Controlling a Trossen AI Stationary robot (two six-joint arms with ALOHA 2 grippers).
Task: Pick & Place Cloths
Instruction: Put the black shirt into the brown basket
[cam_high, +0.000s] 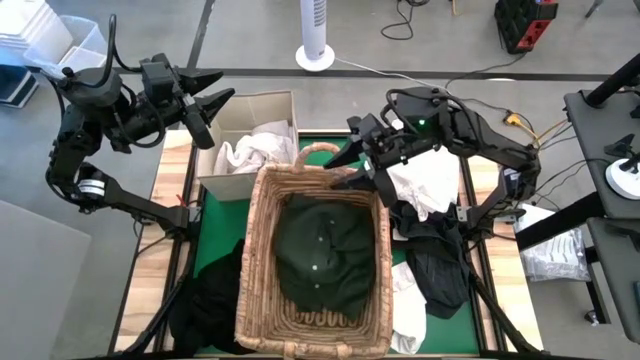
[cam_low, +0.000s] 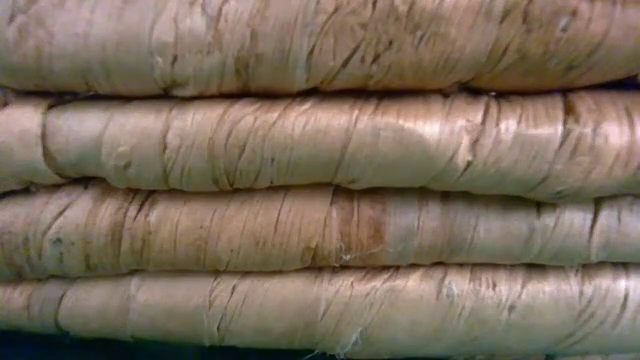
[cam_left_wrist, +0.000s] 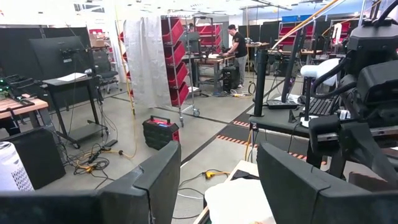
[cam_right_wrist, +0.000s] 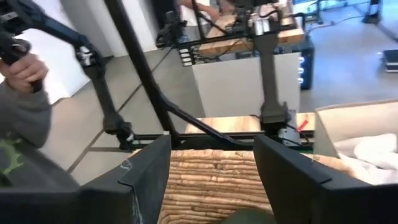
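Woven wicker basket (cam_high: 312, 255) sits mid-table on the flat bright green mat (cam_high: 330, 140), a dark green buttoned garment (cam_high: 325, 255) already lying inside — more cloths wait outside, a white garment (cam_high: 430, 180) and a black garment (cam_high: 440, 260) heaped just right of it. Your right gripper (cam_high: 352, 168) hangs over the basket's far right corner, jaws parted and empty, so swing it back over the heap and pinch one layer only. Left gripper (cam_high: 205, 105) waits raised beyond the open cardboard box (cam_high: 245, 110), jaws likewise spread, gripping nothing.

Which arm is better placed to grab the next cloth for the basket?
Probably the right: its claw is open at the basket rim, beside the white cloth. The left claw sits raised, farther off.
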